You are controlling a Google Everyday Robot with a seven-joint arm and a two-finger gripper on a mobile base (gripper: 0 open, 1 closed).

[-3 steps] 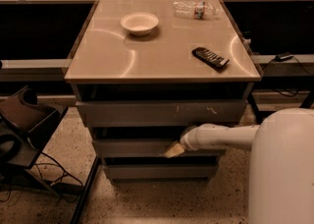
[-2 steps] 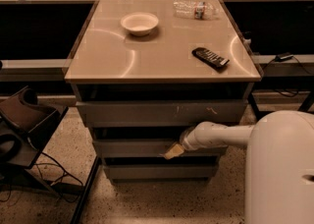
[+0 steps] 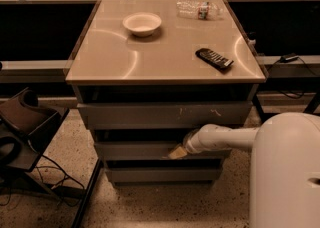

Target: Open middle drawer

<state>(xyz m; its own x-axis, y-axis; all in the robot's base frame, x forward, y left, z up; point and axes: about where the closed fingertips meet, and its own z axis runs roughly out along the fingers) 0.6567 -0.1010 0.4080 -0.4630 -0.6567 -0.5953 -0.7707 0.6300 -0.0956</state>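
Note:
The middle drawer is the second of three flat grey fronts under the tan countertop. It sits between the wider scratched top front and the smallest bottom front. A dark gap shows above its top edge. My gripper reaches in from the right on a white arm and rests against the middle drawer's front, right of centre. Its pale tip touches the front.
On the countertop stand a white bowl, a black remote-like object and a lying plastic bottle. A dark chair or stand with cables is at the left on the speckled floor. My white body fills the lower right.
The arm and gripper have stayed at the middle drawer's front; almost nothing has moved. The drawer fronts look the same.

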